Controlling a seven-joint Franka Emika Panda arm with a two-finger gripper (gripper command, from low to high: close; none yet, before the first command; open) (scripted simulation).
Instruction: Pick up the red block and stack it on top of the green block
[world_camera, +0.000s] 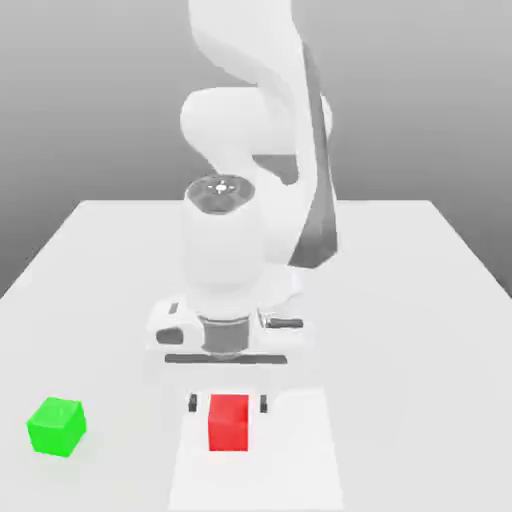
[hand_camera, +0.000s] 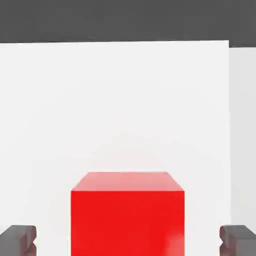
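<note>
From where I stood, the exterior view had the gripper (world_camera: 228, 403) low over the table (world_camera: 400, 370), fingers spread, and the red block (world_camera: 229, 423) between them; the green block (world_camera: 57, 427) sat well apart, toward the exterior view's left. In the hand view, a gap separated each finger from the red block.

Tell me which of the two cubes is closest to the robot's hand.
The red block, which sits between the open fingers of the hand; the green block lies off toward the exterior view's left.
</note>
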